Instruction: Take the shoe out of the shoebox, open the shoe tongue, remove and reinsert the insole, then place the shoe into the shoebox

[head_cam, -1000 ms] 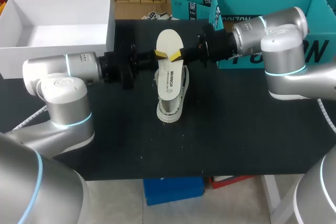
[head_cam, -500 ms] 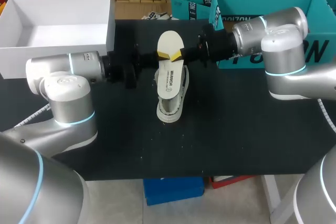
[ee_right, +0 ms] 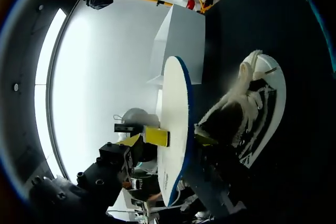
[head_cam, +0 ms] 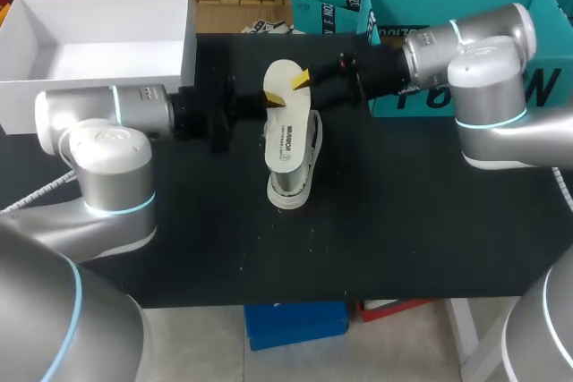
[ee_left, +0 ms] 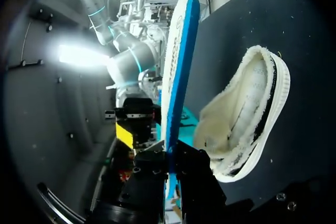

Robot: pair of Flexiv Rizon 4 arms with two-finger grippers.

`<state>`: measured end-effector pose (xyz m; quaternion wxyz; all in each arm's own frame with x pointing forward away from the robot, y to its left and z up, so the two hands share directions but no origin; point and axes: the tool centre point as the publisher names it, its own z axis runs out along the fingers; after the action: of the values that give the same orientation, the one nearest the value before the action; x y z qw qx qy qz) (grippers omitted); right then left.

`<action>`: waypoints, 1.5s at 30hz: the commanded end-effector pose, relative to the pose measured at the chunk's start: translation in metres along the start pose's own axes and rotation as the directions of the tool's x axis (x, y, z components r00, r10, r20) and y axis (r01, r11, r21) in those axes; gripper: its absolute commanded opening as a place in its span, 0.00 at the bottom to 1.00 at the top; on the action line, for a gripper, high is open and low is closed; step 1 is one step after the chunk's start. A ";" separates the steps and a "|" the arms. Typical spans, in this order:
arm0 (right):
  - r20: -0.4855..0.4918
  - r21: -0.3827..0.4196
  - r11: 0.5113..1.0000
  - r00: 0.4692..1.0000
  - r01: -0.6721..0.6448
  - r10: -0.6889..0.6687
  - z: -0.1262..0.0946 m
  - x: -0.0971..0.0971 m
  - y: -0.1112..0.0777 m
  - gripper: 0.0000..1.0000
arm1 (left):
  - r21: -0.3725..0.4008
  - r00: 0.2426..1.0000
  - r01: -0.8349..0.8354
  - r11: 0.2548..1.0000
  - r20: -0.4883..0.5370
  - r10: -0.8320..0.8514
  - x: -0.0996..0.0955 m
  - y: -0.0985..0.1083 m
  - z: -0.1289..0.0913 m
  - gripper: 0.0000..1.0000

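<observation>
A white shoe (head_cam: 292,172) stands on the black table (head_cam: 403,221), heel toward the front edge. Its white insole (head_cam: 285,123) with a blue underside is held about level in the air above it. My left gripper (head_cam: 272,101) is shut on the insole's edge. In the left wrist view the insole (ee_left: 178,77) runs edge-on out from between the dark fingers, with the shoe (ee_left: 247,119) beside it. My right gripper (head_cam: 303,85) is open at the insole's other edge, one yellow tip lifted off it. The right wrist view shows the insole (ee_right: 176,129) ahead, beside the shoe (ee_right: 252,114).
The open white shoebox (head_cam: 190,38) sits at the back left corner. Teal boxes (head_cam: 448,6) stand along the back right, behind my right arm. The table in front of the shoe is bare.
My left gripper has closed on the insole. My right gripper has opened, let go of the insole and drawn back a little; the insole now leans slightly to the left.
</observation>
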<state>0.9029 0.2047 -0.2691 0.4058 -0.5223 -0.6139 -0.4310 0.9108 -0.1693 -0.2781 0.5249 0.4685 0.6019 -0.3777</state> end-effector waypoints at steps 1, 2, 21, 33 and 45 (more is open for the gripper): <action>0.081 -0.084 0.996 0.997 -0.002 0.009 -0.026 0.016 -0.019 1.00 | -0.002 0.993 -0.001 1.000 -0.114 0.001 -0.008 -0.010 -0.014 0.00; 0.099 -0.095 0.995 0.995 -0.005 0.014 -0.030 0.017 -0.020 1.00 | -0.002 0.991 0.001 1.000 -0.134 -0.001 -0.009 -0.012 -0.017 0.00; 0.371 -0.326 0.944 0.911 -0.054 0.180 -0.115 0.035 -0.081 1.00 | 0.101 0.899 0.091 0.991 -0.436 -0.038 -0.006 -0.074 -0.081 0.00; 0.447 -0.408 0.913 0.872 0.001 0.199 -0.150 0.069 -0.120 1.00 | 0.189 0.881 0.132 0.973 -0.473 -0.027 0.007 -0.123 -0.104 0.00; 0.483 -0.430 0.902 0.853 0.036 0.196 -0.155 0.095 -0.147 1.00 | 0.229 0.862 0.158 0.960 -0.507 -0.020 0.023 -0.145 -0.106 0.00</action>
<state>0.7658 0.0817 -0.1607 0.1292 -0.7155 -0.5707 -0.3817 0.7436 -0.1032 -0.2870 0.2686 0.5860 0.6808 -0.3480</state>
